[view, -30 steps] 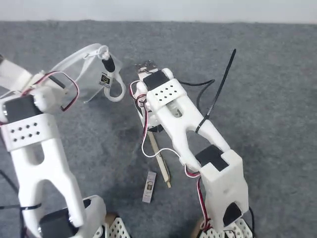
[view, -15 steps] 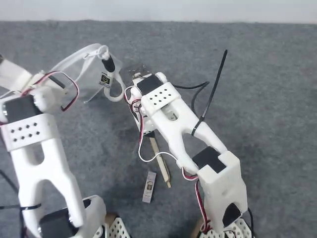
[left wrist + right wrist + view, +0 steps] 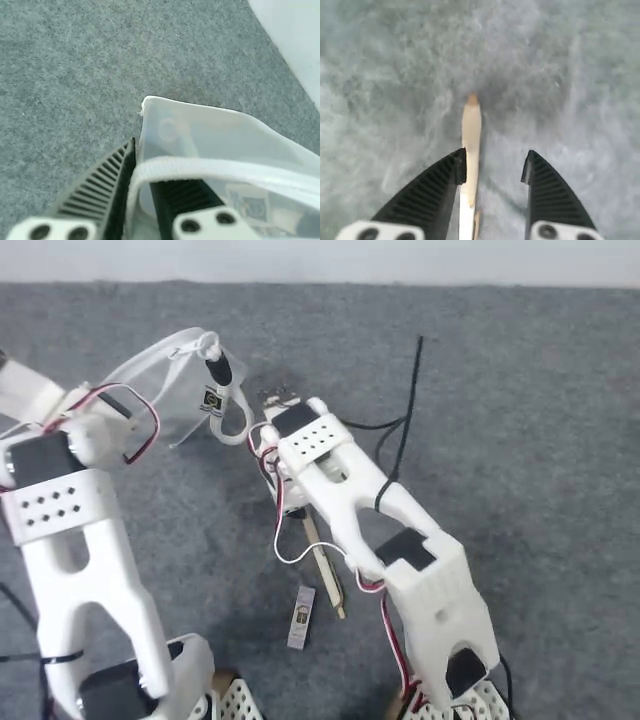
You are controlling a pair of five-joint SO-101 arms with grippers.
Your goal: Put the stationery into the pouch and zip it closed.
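item 1, left claw: pinched narrow on the white rim of the clear pouch, which i hold up at the far left of the table.
item 2, right claw: about half open, low over the wooden pencil lying mid-table. the pencil sits against one jaw, not centred.
item 3, small flat stationery piece: loose on the table, near side, just beside the pencil's near end.
step in hand, as i judge it: picking up the pencil. i would centre the jaws across the shaft, settle fully down, then close squarely so it doesn't roll or pivot.
surface: grey, carpet-like nap. a pale wall runs along the far edge.
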